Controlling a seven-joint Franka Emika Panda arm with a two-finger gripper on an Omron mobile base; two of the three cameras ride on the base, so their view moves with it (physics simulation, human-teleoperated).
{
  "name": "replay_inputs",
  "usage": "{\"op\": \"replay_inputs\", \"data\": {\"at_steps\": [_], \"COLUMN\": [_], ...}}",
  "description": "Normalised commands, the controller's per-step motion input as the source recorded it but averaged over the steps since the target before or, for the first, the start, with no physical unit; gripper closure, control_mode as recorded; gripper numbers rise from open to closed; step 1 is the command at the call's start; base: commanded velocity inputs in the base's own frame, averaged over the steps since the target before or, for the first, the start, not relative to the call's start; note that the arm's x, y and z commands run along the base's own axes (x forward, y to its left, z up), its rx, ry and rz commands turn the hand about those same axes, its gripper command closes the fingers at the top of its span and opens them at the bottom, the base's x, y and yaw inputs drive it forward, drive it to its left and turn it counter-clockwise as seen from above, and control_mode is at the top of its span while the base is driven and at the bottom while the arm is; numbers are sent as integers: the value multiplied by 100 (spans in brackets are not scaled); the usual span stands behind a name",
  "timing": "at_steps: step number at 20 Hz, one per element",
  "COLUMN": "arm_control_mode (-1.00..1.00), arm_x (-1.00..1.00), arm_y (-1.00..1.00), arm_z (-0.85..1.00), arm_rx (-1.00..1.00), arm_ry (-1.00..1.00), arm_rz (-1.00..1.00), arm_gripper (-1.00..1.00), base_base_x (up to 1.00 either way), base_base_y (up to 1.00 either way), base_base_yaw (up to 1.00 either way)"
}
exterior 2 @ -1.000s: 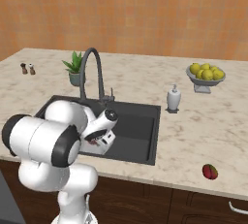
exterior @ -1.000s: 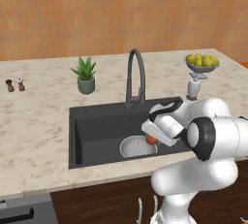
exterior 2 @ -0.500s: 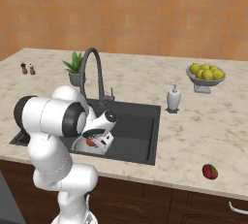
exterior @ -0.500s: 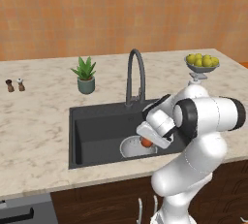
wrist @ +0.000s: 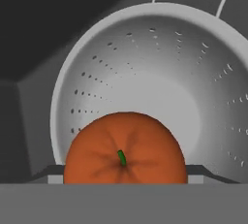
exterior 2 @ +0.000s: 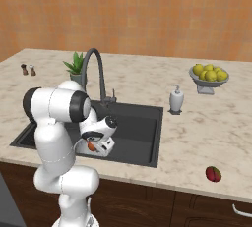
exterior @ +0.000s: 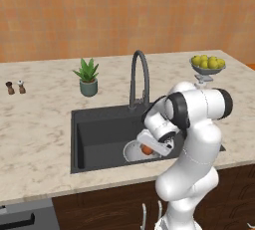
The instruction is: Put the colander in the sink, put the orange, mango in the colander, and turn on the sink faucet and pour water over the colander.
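Orange-brown wall (exterior: 124, 15), pale marble counter (exterior: 40, 124) — dark wood cabinets (exterior 2: 197, 211) below

Lighting: even, bright, diffuse; rendered, no glare. Sink (exterior: 99, 134) interior dim, walls shaded darker. Colander (wrist: 145, 87) bowl softly graded, brightest at centre. Orange (wrist: 125, 155) faintly shadowed around stem. Focus sharp throughout; no blur, no edge distortion.

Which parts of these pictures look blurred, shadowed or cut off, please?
Hand view: the orange is sharp but cut off at the bottom; the colander is shaded toward its left wall, brighter in the middle. Left base view: the sink is dark and flat, without glare. Right base view: the mango is small and soft.
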Motion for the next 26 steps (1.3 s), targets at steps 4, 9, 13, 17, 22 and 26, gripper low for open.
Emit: {"op": "replay_inputs", "data": {"at_steps": [4, 9, 13, 17, 22, 26], "arm_control_mode": [-100, -100, -100, -100, -100, -100], "arm_x": [12, 17, 14, 1, -7, -8], "arm_y": [6, 19, 21, 12, -3, -13], "arm_z": [-34, -26, -20, -4, 28, 57], "arm_rx": [0, 0, 0, 0, 0, 0], "arm_ry": [0, 0, 0, -1, -3, -2], "arm_rz": [0, 0, 0, 0, 0, 0], "arm_gripper": [100, 100, -100, -100, -100, -100], "base_base_x": [0, 0, 0, 0, 0, 0], "base_base_y": [0, 0, 0, 0, 0, 0], "base_base_yaw": [0, 0, 0, 0, 0, 0]}}
